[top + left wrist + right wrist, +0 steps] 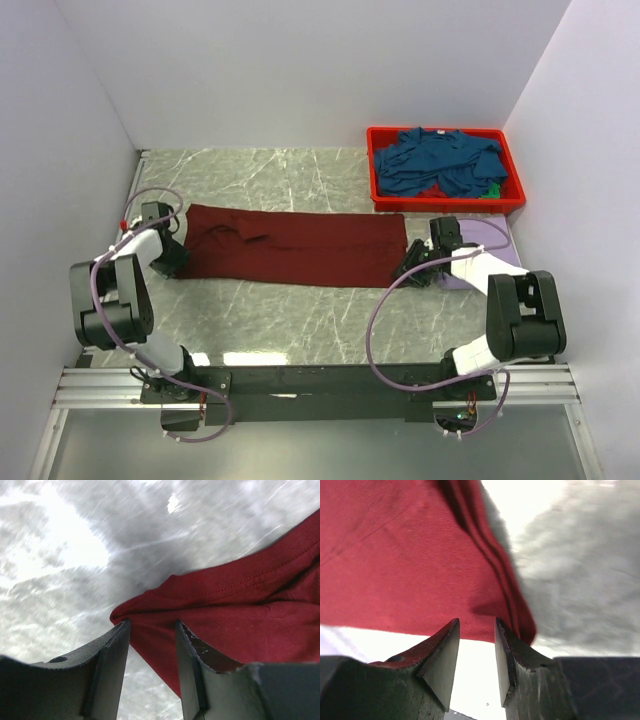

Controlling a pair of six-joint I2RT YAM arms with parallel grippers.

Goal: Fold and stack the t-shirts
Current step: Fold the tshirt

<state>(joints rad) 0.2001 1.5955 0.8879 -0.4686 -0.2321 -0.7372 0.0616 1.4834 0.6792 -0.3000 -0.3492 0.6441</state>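
Observation:
A dark maroon t-shirt lies folded into a long strip across the middle of the marble table. My left gripper is at its left end, low on the table. In the left wrist view the jaws are open, with the shirt's corner at the fingertips. My right gripper is at the shirt's right end. In the right wrist view it is open, with the maroon hem just beyond the tips. A pale lavender t-shirt lies under the right arm. Teal-blue t-shirts are heaped in the bin.
The red plastic bin stands at the back right, with a bit of green cloth among the teal shirts. White walls close in the table on the left, back and right. The lavender cloth shows pale below the maroon hem.

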